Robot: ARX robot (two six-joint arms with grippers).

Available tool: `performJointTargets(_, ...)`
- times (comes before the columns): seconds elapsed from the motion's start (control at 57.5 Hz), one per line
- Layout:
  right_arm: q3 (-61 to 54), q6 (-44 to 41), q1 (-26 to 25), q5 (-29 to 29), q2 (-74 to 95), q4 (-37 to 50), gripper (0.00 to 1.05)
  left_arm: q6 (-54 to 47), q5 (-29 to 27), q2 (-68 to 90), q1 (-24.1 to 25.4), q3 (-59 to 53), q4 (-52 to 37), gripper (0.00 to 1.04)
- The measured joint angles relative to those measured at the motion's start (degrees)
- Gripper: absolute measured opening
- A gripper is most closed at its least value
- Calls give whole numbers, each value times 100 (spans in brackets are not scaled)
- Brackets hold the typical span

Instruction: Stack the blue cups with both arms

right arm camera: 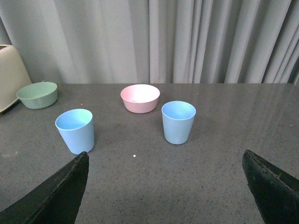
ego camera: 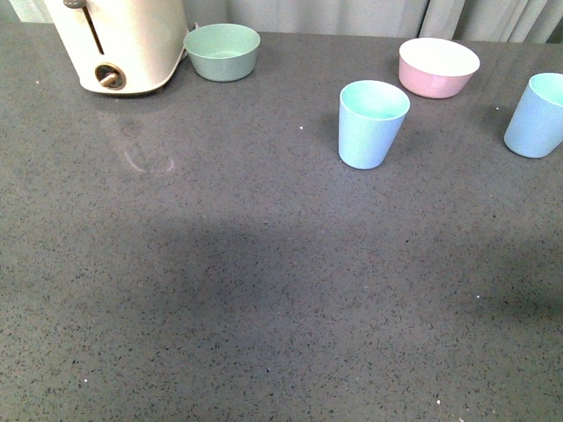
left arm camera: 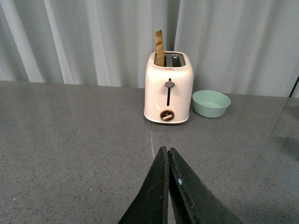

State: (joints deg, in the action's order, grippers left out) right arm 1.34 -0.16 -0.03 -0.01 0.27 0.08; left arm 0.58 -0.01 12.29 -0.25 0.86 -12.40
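Two light blue cups stand upright and apart on the grey counter. One cup (ego camera: 372,123) is right of centre; the other cup (ego camera: 537,115) is at the right edge, partly cut off. Both show in the right wrist view: one cup (right arm camera: 75,130) and the other cup (right arm camera: 178,122). My right gripper (right arm camera: 166,161) is open and empty, short of both cups. My left gripper (left arm camera: 167,151) is shut and empty, above the counter, pointing at the toaster. Neither arm shows in the front view.
A cream toaster (ego camera: 119,44) stands at the back left, with a slice in its slot in the left wrist view (left arm camera: 168,88). A pale green bowl (ego camera: 222,51) sits beside it. A pink bowl (ego camera: 438,67) sits behind the cups. Curtains hang behind the counter.
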Motion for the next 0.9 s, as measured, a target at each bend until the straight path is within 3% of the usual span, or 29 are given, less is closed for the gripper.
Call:
performJointTargets(0.174,2,0,0,0,0,0,96,0,0,-210,0,0,221,2)
performJointTargets(0.278,0,0,0,0,0,0,96,-2,0,-922,2,2,1113,2)
performJointTargets(0.382,7,2,0,0,9,-11,96,-2,0,-1189,2,2,1220,2)
performJointTargets(0.452,428,518,-96,-4,708,-1235,96,-4,0,-1193,2,2,1231,2)
performJointTargets(0.487,535,592,-282,-203,1086,-1436,96,0,2,-1198,2,2,1231,3)
performJointTargets(0.695,1139,214,-1659,-1545,2992,-175,96,-4,2,-1198,0,2,1233,35)
performJointTargets(0.747,1598,-208,-2033,-1969,3963,223,96,-2,0,-1198,2,2,1233,48)
performJointTargets(0.817,2262,-866,-2181,-2282,5278,586,96,-2,0,-1198,2,2,1233,64)
performJointTargets(0.904,3171,-1853,-2094,-2251,6896,673,96,-4,0,-1198,2,2,1233,85)
